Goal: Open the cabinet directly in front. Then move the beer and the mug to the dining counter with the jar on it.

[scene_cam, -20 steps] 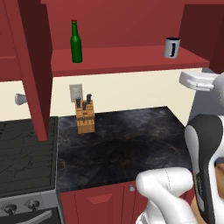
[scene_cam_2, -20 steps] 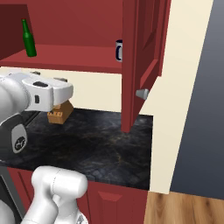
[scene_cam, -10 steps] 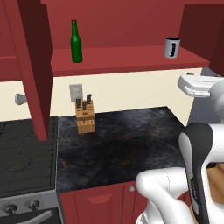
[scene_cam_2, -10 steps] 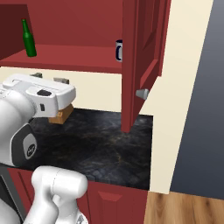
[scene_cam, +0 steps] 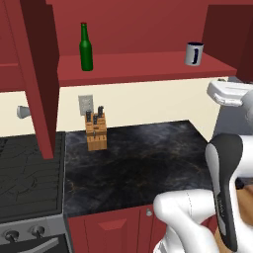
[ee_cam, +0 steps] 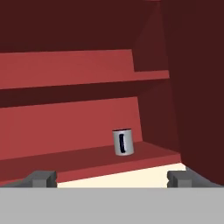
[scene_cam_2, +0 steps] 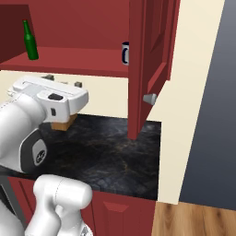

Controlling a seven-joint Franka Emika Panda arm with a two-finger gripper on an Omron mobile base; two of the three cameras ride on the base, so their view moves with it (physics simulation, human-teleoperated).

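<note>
The red wall cabinet stands open, both doors swung out. On its lower shelf the green beer stands at the left and the white-grey mug at the right. From the right base the beer shows in full, while the mug is half hidden behind the right door. My gripper hovers open just below the shelf's front edge, pointing into the cabinet. In the hand view the mug stands upright ahead, a little right of centre, and my gripper holds nothing. The dining counter and the jar are out of view.
A black worktop lies under the cabinet, with a wooden knife block against the cream wall. A stove sits to the left. The left door hangs over the stove's edge. The right door's knob juts out at hand height.
The arm's elbow has dropped and turned a little, and the hand has barely shifted under the shelf. The jaws stay wide. Beer and mug have not moved.
</note>
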